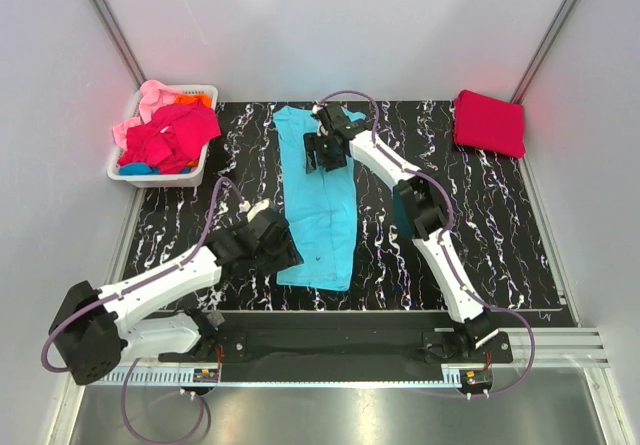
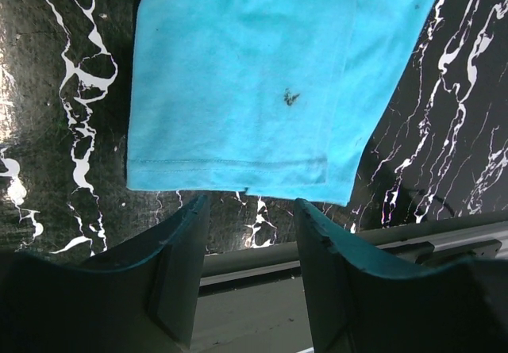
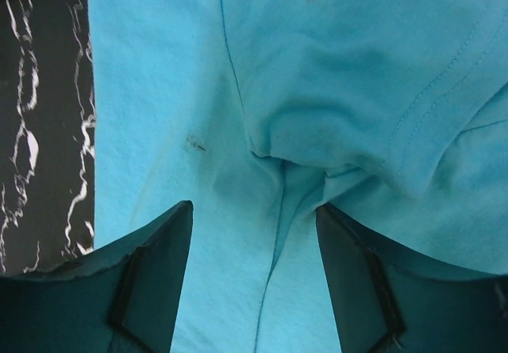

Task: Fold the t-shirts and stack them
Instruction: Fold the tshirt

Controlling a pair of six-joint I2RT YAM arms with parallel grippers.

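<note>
Top, left-wrist and right-wrist views of a two-arm rig at a black, white-veined table (image 1: 480,235).

Near edge: both arm bases are bolted side by side.

Near left: the left gripper (image 1: 264,237) sits low over the table, just beside the near-left corner of the turquoise t-shirt (image 1: 320,205). In its wrist view, the left gripper (image 2: 250,210) has its jaws moderately apart with nothing between them. The dark fingers (image 2: 178,266) frame bare table, and the shirt's stitched hem (image 2: 230,163) lies just beyond the tips, not touching them.

Centre: the turquoise t-shirt (image 2: 254,75) lies flat as a long narrow strip running from near to far, its sides folded inward. A small dark speck (image 2: 290,97) marks the cloth near the hem.

Far centre: the right arm reaches across to the strip's far end, where the right gripper (image 1: 322,150) is directly above the cloth. In its wrist view, the right gripper (image 3: 254,218) has its jaws wide and holds nothing. A shallow pucker (image 3: 274,159) in the turquoise t-shirt (image 3: 341,59) lies just ahead of the gap.

Far left: a white slotted basket (image 1: 125,172) holds a loose heap of magenta-red (image 1: 180,135), pink (image 1: 155,95), orange (image 1: 190,96) and blue (image 1: 140,168) shirts.

Far right: a crimson t-shirt (image 1: 490,122), folded into a rectangle, lies at the table's far-right corner, well apart from everything else.
</note>
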